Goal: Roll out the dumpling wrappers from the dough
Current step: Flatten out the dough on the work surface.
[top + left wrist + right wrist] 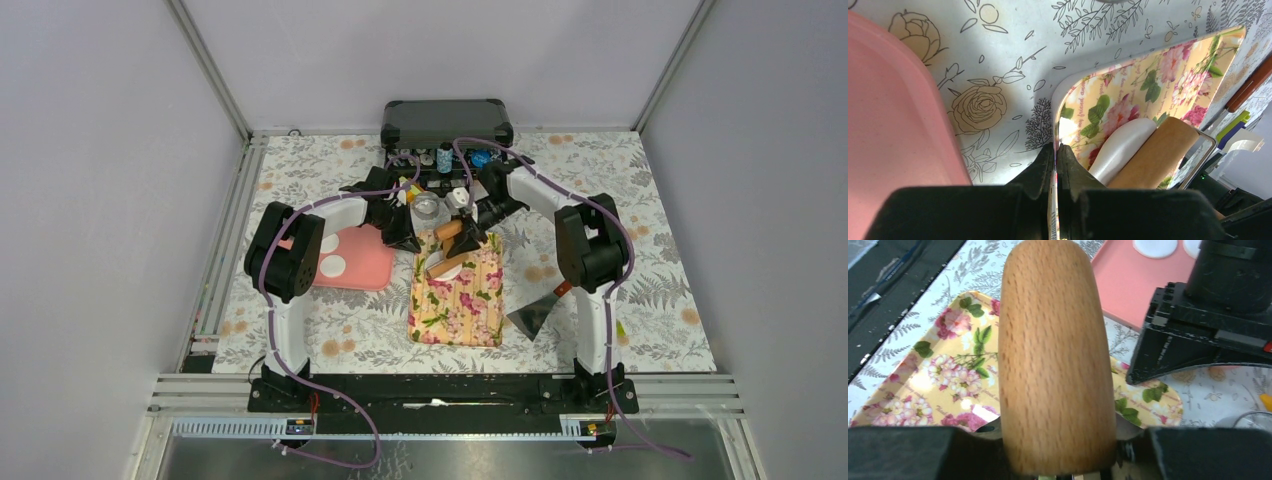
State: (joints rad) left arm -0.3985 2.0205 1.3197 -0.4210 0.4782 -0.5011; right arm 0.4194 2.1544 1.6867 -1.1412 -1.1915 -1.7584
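A white piece of dough (1125,145) lies on the yellow floral board (1168,80), pressed against the wooden rolling pin (1160,152). My right gripper (1055,437) is shut on the rolling pin (1055,355), which lies slanted across the board's far end (447,247). My left gripper (1055,152) is shut on the board's left edge, near its far corner. Flat white dumpling wrappers (333,266) lie on the pink tray (365,262); they also show in the right wrist view (1155,246).
A round glass container (426,208) and a black case (446,122) with small items stand behind the board. A metal scraper (533,312) with a brown handle lies to the right of the board. The pink tray (893,130) sits close to the left of my left gripper.
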